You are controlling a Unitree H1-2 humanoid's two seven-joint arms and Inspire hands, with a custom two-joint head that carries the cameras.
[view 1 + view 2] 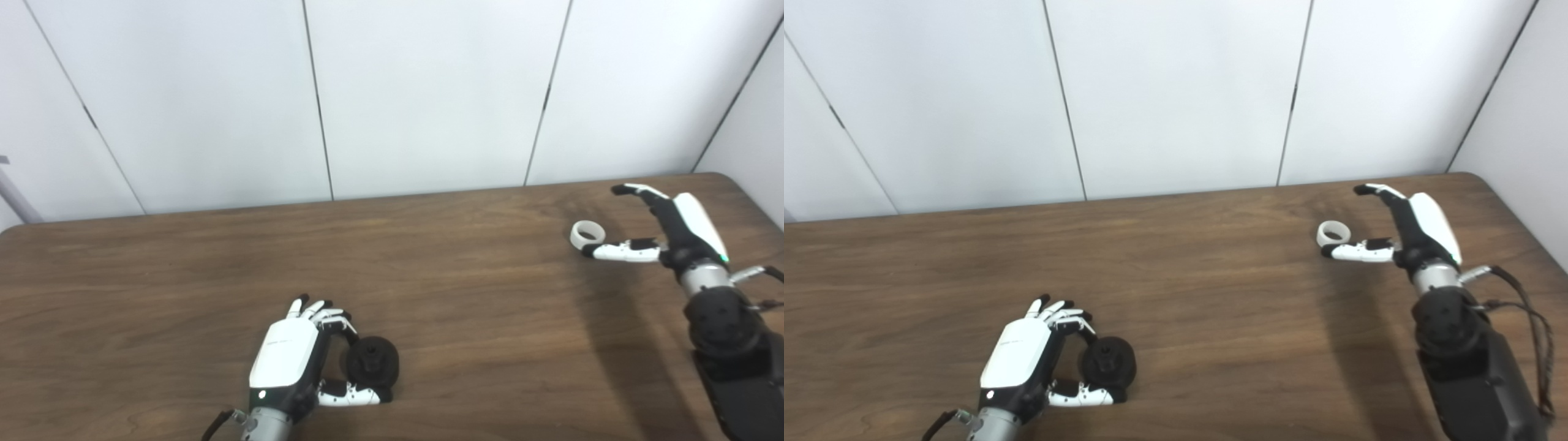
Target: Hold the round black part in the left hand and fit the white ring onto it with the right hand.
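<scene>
The round black part [372, 362] lies on the brown table [465, 318] near the front, left of centre. My left hand [294, 355] is beside it on its left, fingers curled over its top and thumb under its near side; I cannot tell whether it grips the part. The white ring [587, 234] lies on the table at the far right. My right hand [658, 229] is open just right of the ring, thumb tip touching or almost touching its near edge, fingers raised behind it. The same scene shows in the right eye view, with the part [1107, 361] and the ring [1333, 233].
White wall panels [429, 92] stand right behind the table's far edge. The table's right corner [735, 180] is close to my right hand. A grey bar [15, 196] shows at the far left edge. Cables hang from my right forearm [1528, 324].
</scene>
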